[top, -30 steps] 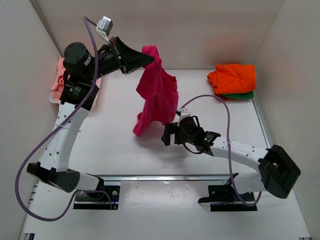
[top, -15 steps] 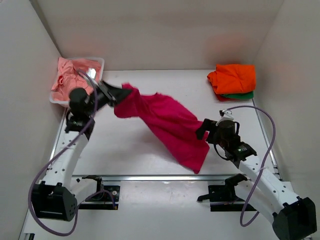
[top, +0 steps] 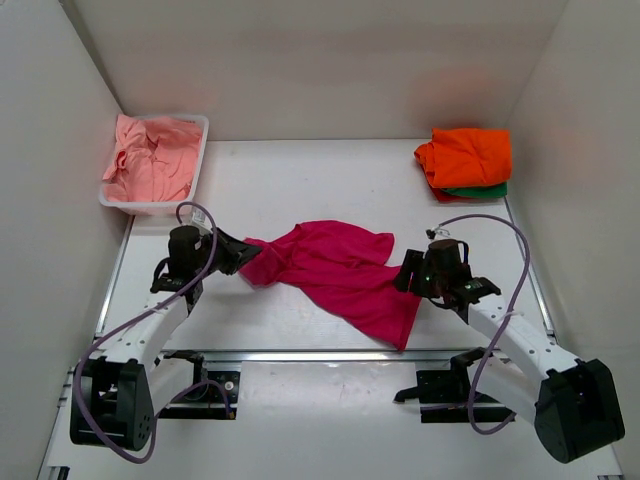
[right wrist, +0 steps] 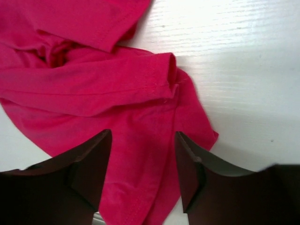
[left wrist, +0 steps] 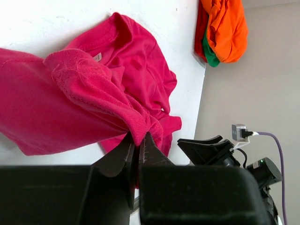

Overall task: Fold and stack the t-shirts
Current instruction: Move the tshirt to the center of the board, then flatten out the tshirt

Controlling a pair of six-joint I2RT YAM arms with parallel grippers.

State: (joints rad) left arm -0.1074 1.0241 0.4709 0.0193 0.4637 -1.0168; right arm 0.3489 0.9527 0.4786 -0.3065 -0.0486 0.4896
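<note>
The magenta t-shirt (top: 340,272) lies crumpled across the middle of the table. My left gripper (top: 243,255) is low at its left end, shut on a bunched fold of the cloth (left wrist: 136,124). My right gripper (top: 402,277) is open at the shirt's right edge, its jaws straddling the cloth (right wrist: 140,154) just above it. A folded orange t-shirt (top: 464,155) sits on a folded green one (top: 490,189) at the back right; both also show in the left wrist view (left wrist: 225,28). Salmon pink t-shirts (top: 150,160) fill the tub.
The white plastic tub (top: 200,130) stands at the back left by the wall. White walls close in the table on the left, back and right. A metal rail (top: 300,355) runs along the near edge.
The left gripper has brought the magenta shirt down from hanging in the air to lying on the table. The right gripper moved from under it to its right edge.
</note>
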